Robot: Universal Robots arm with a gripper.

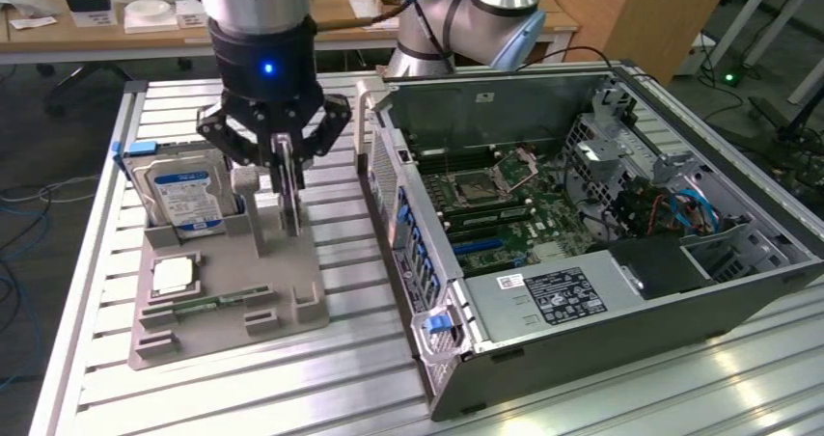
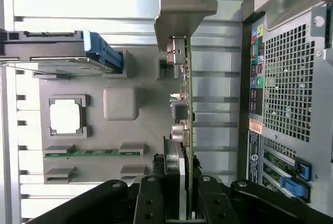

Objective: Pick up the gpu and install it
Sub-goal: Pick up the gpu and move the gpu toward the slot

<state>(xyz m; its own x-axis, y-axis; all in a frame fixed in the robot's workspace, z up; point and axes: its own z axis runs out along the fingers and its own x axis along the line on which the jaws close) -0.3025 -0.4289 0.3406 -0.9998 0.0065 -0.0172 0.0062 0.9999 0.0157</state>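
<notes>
An aluminium slatted table (image 1: 335,378) fills the foreground. On it, toward the exterior view's left, lies a flat grey plastic holder tray (image 1: 219,335) with moulded slots. Near its front edge a small narrow green memory stick (image 1: 206,304) stands on its long edge, and just behind it a square silver processor chip (image 1: 174,275) sits in a recess.

Farther back on the tray, the gpu (image 1: 293,204), a thin green circuit card with a metal end bracket, stands upright on its long edge on the side of the tray nearest the computer. The black jaws of the arm come straight down over it and are pinching its upper edge, one on each face of the card. Whether the card has left its slot cannot be told.

Beside it, toward the exterior view's left, a boxy hard drive with a blue-and-white label (image 1: 187,200) stands in the tray.

On the exterior view's right, an open dark grey computer case (image 1: 618,359) lies on its side, its green motherboard (image 1: 496,200) exposed. Behind stand the grey robot arm (image 1: 477,21) and wooden desks (image 1: 644,21).
</notes>
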